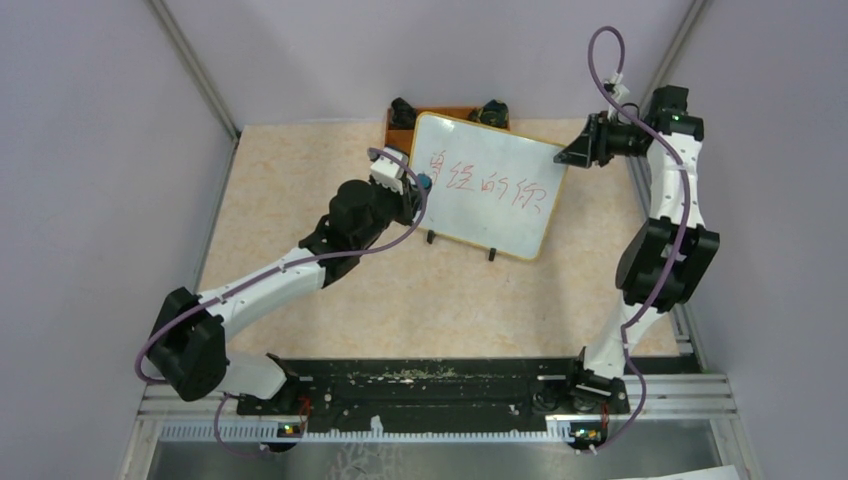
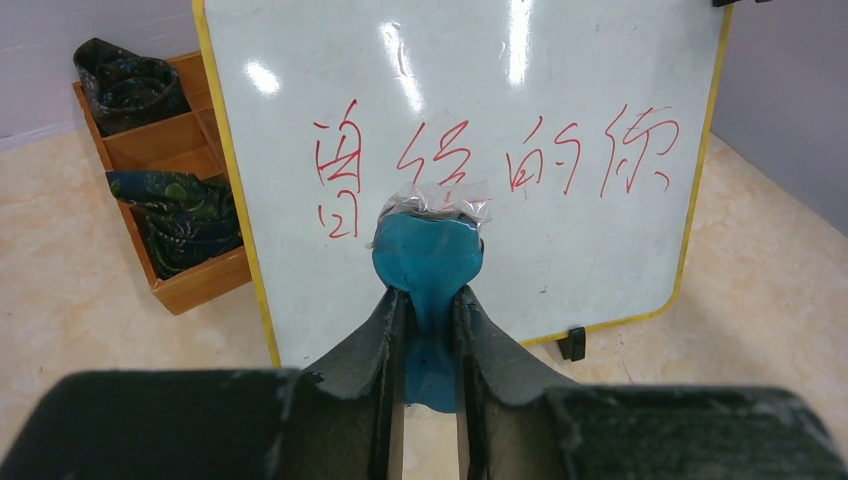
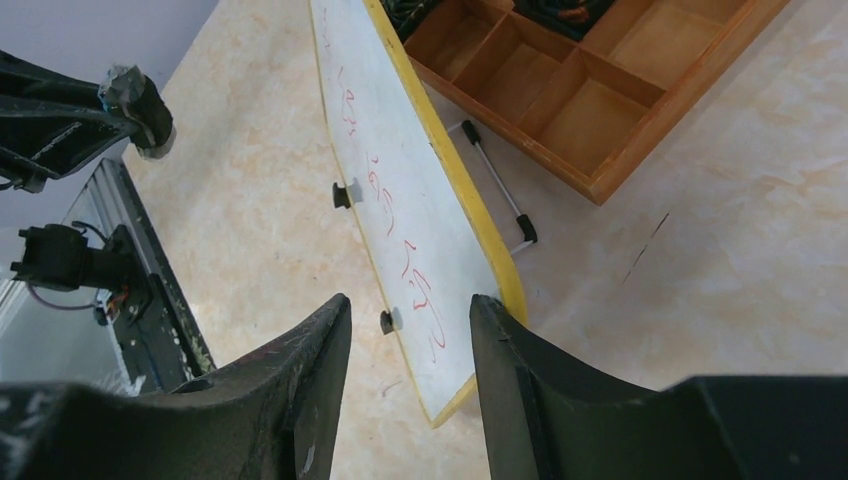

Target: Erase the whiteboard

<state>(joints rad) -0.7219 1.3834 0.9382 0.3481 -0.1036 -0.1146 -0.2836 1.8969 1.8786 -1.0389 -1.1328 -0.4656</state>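
The whiteboard stands tilted on small black feet, yellow-framed, with a row of red characters across it. My left gripper is shut on a blue eraser pad with crumpled clear film at its tip. The pad is just in front of the board, below the left characters; I cannot tell whether it touches. In the top view that gripper is at the board's left edge. My right gripper is open and straddles the board's far right corner, its right finger against the yellow frame.
An orange-brown compartment tray with dark patterned cloth rolls stands behind the board's left side; it also shows in the right wrist view. The board's wire stand rests on the beige tabletop. Metal rails run along the near edge.
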